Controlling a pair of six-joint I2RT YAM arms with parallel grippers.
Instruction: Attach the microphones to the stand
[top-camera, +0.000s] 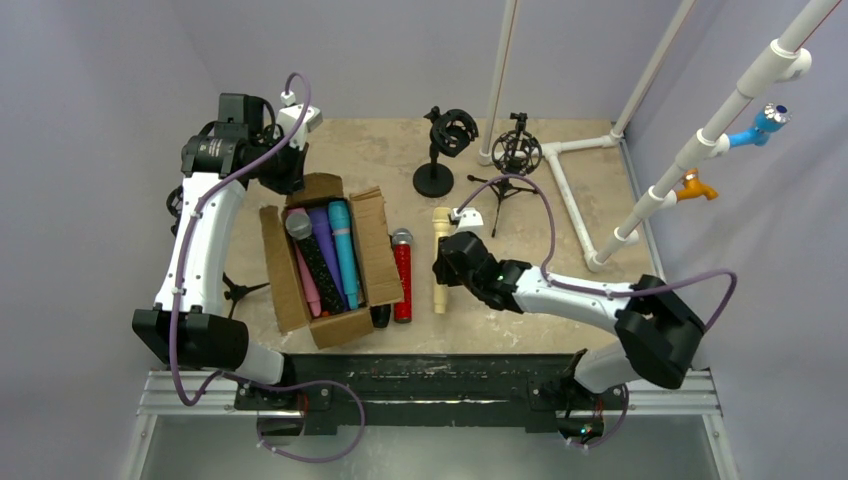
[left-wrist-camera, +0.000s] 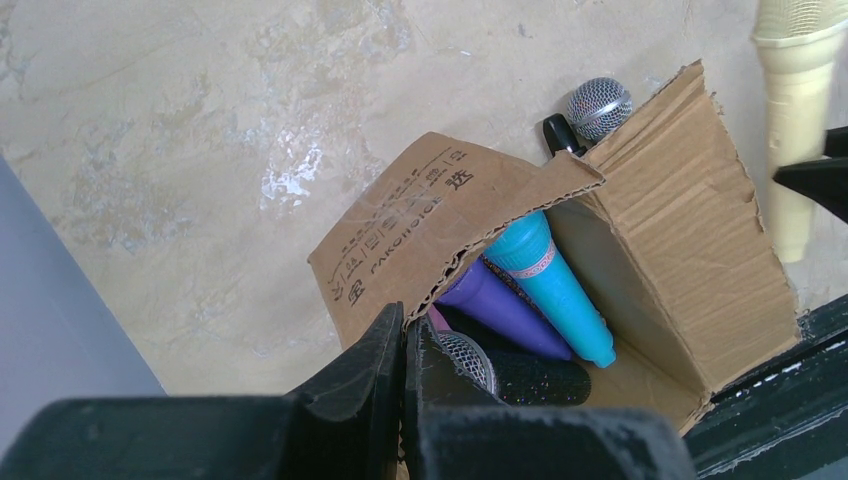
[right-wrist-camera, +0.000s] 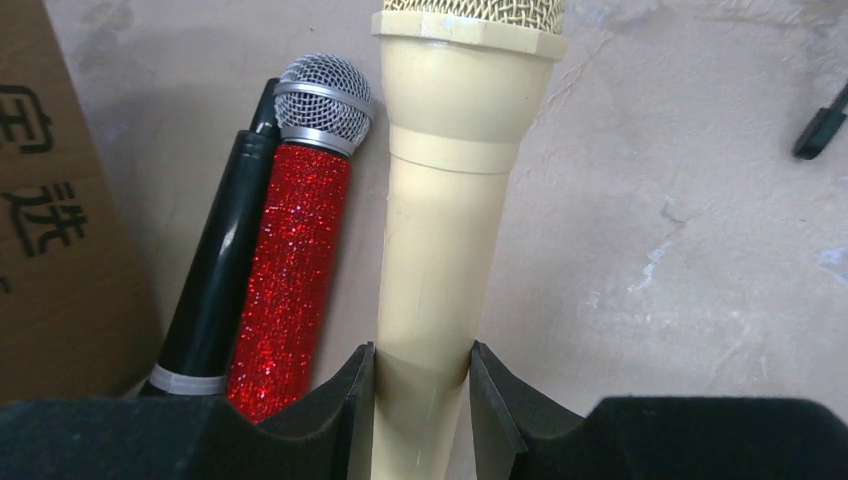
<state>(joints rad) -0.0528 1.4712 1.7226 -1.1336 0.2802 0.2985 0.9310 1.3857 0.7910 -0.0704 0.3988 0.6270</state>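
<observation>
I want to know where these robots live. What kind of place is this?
Probably a robot practice lab, not a music stage: two robot arms bolted to a table, plain grey walls around it, and a white pipe frame behind.

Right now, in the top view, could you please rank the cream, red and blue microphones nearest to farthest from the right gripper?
1. cream microphone, held in the right gripper.
2. red microphone, lying just to its left.
3. blue microphone, farther left in the box.
</observation>
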